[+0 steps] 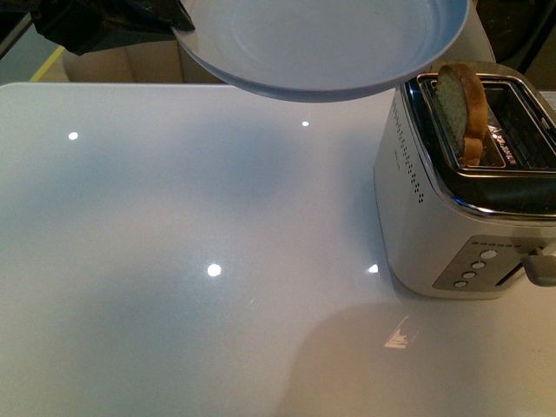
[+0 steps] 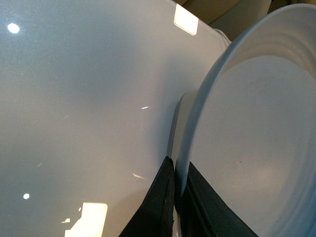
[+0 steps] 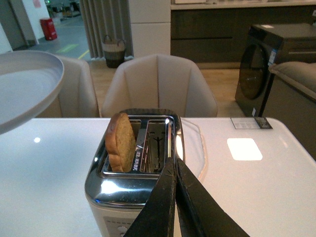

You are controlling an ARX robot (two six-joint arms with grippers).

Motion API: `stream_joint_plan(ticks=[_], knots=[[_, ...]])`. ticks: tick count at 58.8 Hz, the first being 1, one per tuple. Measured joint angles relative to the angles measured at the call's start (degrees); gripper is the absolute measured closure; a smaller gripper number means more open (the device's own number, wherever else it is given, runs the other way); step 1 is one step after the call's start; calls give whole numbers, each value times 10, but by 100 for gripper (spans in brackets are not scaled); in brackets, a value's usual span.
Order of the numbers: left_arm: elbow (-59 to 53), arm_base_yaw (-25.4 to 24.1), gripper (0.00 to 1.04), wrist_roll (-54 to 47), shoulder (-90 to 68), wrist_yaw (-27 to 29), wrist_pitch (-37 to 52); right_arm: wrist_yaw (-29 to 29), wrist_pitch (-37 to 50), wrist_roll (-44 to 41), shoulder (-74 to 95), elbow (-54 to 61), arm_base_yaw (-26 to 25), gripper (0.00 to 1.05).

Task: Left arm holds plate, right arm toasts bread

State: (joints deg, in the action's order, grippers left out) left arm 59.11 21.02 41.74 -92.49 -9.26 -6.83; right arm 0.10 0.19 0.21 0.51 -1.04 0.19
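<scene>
Broadly, a glossy white counter [image 1: 174,330] fills the front view, dotted with bright reflections of ceiling lights. Behind it, the right wrist view shows pale upholstered chairs [image 3: 158,84], a woven basket [image 3: 114,49] on a wooden floor and a dark appliance [image 3: 259,69] by a wall of cabinets.

A silver toaster [image 1: 452,217] stands at the counter's right side. The bread [image 1: 460,109] sits upright in the slot nearer the counter's middle, its rounded top well above the opening. The plate [image 1: 321,43] hangs in the air over the far part of the counter, tilted, with nothing on it. In the front view its rim overlaps the toaster's far corner, but the right wrist view shows the two apart, with the plate higher. A wide stretch of bare counter lies to the left of the toaster and in front of it.

The left end effector [image 2: 178,170] is clamped on the plate's rim, one finger on each face. The right end effector [image 3: 176,168] is held back from the near side of the toaster, pointing level toward it, its fingers pressed together on nothing.

The frame cuts off the plate's far edge and the toaster's right side. In the front view the left arm is only a dark shape at the top corner, and the right arm does not show there.
</scene>
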Motion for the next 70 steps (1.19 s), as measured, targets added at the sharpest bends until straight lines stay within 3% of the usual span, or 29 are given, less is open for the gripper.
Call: stream_joint_plan(ticks=[4,14,19,34,64,66,70], knots=[[0,0,102,0,0,1,0,0,0,0,-1,0,0,98],[0,0,102,0,0,0,0,0,-1,0,-2,0,0,68],[0,0,102,0,0,0,0,0,-1,0,-2,0,0,47],[0,0,102,0,0,0,0,0,-1,0,-2,0,0,8],[0,0,102,0,0,0,0,0,-1,0,-2,0,0,9],[-1,-2,102,-2,0,-14,7,0,-1,0,-2,0,0,9],[-12,-13,102,-10,0,-97,60,0,-1,0,-2,0,0,9]])
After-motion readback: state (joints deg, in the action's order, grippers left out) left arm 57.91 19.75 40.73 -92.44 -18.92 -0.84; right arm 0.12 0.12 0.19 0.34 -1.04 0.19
